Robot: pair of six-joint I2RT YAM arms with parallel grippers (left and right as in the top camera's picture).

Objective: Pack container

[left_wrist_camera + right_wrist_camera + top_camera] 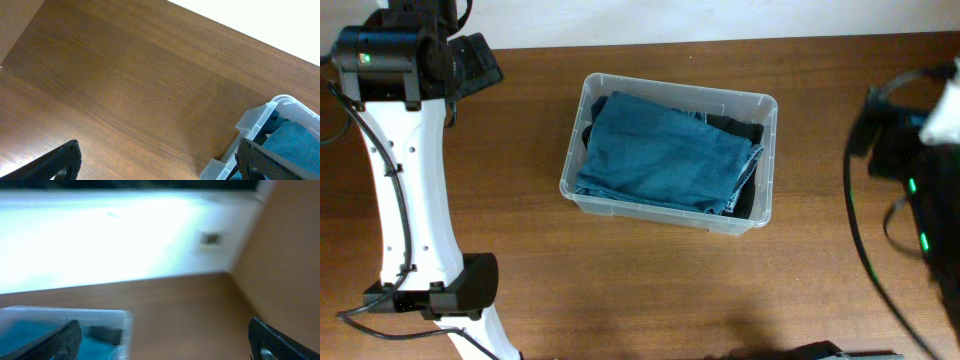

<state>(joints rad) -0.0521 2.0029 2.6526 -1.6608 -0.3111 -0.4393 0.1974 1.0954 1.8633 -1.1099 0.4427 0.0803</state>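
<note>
The wooden table bears the container, probably set midway so either arm can reach it. Inside the container a folded blue-green cloth lies flat, hiding most of a dark item beneath. Left of the container the left gripper gapes empty. To its right the right gripper is likewise spread and empty, its view blurred.
</note>
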